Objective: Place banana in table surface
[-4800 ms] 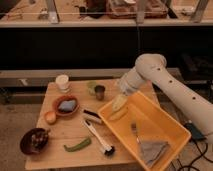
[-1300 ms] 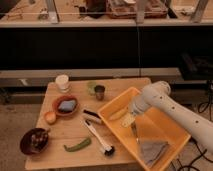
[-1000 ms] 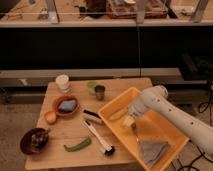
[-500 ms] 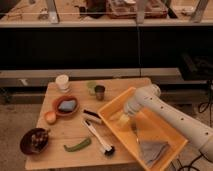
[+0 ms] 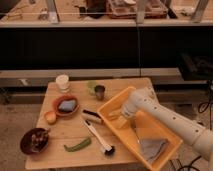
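Hanging inside the yellow tray (image 5: 117, 100), gripper (image 5: 122, 119) is beside banana (image 5: 114, 115)

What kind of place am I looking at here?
Probably a robot test lab, not a home: a white robot arm with its pincer down in a yellow tray, and a green vegetable and red bowl set out on a wooden table.

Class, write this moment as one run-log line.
stage: reach | gripper: inside yellow tray, by banana | banana: in tray, not yet on table surface
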`<state>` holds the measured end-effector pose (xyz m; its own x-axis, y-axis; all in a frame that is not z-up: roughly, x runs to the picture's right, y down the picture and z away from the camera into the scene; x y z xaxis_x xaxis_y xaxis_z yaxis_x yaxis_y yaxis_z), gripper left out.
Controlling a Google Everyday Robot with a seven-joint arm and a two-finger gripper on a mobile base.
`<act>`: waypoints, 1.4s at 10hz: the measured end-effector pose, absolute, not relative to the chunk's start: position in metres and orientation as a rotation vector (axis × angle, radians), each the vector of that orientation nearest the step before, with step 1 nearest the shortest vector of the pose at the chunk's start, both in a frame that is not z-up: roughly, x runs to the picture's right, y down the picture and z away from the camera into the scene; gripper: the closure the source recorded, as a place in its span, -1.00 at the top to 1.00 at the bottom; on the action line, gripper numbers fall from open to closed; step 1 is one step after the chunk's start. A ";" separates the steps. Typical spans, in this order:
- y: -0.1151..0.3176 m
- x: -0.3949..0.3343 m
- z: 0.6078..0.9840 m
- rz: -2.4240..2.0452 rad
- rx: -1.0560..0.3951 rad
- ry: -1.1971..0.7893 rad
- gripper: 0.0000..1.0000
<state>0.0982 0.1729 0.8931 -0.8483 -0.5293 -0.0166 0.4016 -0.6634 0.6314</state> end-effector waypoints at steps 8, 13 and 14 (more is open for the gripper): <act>0.165 0.104 0.883 -2.464 0.263 -0.868 -0.92; 0.168 0.105 0.881 -2.464 0.263 -0.876 -0.92; 0.167 0.105 0.880 -2.464 0.262 -0.875 -0.92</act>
